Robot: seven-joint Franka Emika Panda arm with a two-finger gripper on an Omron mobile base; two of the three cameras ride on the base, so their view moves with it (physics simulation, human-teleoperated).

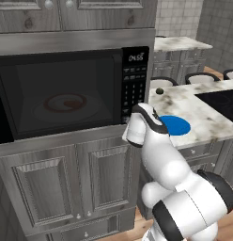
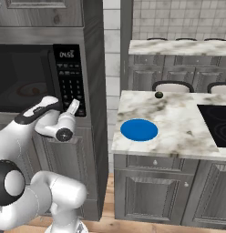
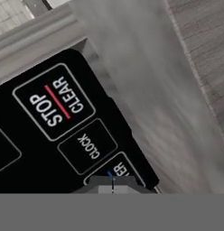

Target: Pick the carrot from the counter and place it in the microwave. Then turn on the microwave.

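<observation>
With jaws pressed together, gripper point(image 2: 76, 104) set against the lower keypad of the microwave point(image 1: 62, 92).

Door closed, display lit; behind the dark glass a reddish shape on the turntable, too dim to identify as the carrot. Blue plate point(image 2: 139, 129) on the marble counter point(image 2: 178, 123), well apart.

A glossy white arm point(image 1: 179, 188) is seen, built from rounded, bulbous segments. Dark bands are set at the joints, and a black ring is shown around the big lower joint point(image 2: 7, 182). A black stripe is carried along the top of the white wrist link point(image 2: 37, 111). A small round dark cap is seen on the side of the hand point(image 2: 64, 134), which is rendered smooth and plain white.
</observation>
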